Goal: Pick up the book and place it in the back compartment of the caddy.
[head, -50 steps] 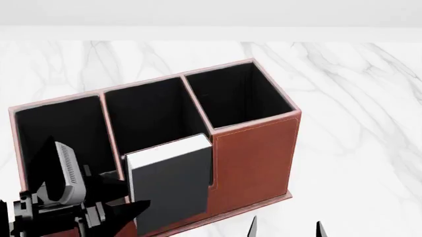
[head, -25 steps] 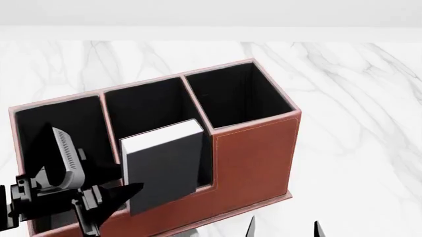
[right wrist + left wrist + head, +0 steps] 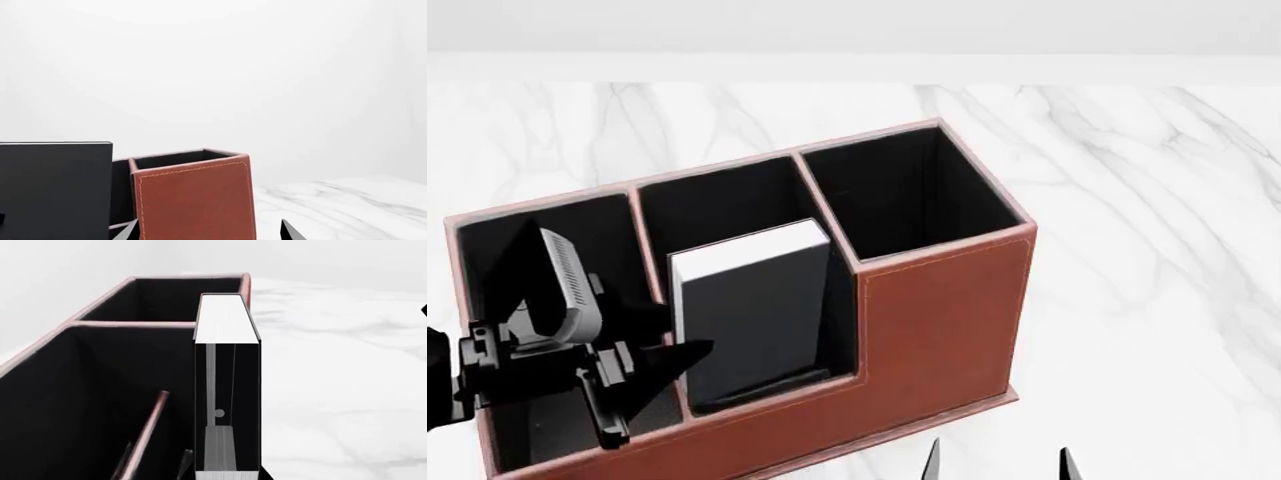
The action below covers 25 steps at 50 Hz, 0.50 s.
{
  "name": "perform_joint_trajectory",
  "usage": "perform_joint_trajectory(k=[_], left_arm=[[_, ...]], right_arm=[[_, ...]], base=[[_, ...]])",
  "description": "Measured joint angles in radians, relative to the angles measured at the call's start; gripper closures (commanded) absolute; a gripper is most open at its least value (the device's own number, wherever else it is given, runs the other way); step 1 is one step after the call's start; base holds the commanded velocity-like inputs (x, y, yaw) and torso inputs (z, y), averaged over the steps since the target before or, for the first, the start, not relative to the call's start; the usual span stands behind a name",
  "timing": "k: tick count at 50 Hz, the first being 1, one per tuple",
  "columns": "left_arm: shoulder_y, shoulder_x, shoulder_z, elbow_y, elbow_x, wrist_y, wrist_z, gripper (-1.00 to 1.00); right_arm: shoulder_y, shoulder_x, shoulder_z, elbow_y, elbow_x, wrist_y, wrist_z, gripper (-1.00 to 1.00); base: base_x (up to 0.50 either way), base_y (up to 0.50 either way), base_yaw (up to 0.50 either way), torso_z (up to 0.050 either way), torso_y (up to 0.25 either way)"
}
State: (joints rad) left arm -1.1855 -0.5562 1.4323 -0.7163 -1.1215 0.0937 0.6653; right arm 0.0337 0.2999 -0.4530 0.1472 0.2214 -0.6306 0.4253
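Left wrist view: we are seeing book (image 3: 227, 390) upright, edge-on, just beside caddy (image 3: 100, 325) wall; our left gripper jaws are holding it.

Head view: left gripper (image 3: 647, 385) is holding book (image 3: 754, 310) by its side. Since a second ago book is moving back, toward middle cell, we judge. Right gripper (image 3: 998, 462) is idling, tips apart, empty.

Right wrist view: book (image 3: 57, 190) is standing higher than caddy (image 3: 193, 200) rim, so lowering is still remaining.
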Motion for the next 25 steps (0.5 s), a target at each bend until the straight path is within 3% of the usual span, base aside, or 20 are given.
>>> perform_joint_trajectory(k=[25], left_arm=[[-0.02, 0.182, -0.011, -0.39, -0.025, 0.047, 0.208, 1.0]], right_arm=[[0.004, 0.001, -0.006, 0.007, 0.002, -0.004, 0.0, -1.0]], base=[[0.0, 0.0, 0.0, 0.0, 0.002]])
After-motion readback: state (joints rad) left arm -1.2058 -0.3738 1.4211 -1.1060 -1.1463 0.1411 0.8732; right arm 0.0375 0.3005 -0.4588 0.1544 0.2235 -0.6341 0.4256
